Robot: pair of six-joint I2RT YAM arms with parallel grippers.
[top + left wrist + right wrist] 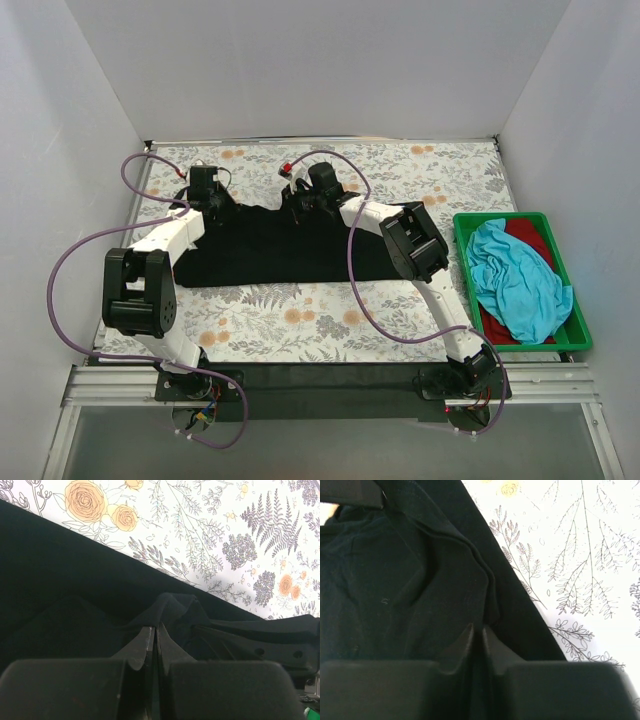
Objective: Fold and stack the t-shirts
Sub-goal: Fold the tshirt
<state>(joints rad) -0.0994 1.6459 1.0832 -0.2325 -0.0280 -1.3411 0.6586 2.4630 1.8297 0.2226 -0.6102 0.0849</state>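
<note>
One black shirt lies spread across the middle of the flowered table. At its far edge the left gripper and right gripper each have their jaws closed tight on a fold of its cloth. Off to the right, a turquoise shirt lies crumpled over a red shirt in a green tray.

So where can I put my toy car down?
Bare tablecloth: the near strip between the black t-shirt and the arm bases, and the far strip along the back wall. Crowded: the shirt's far edge, pinched by the left gripper and right gripper, and the green tray holding the turquoise shirt and red shirt.
</note>
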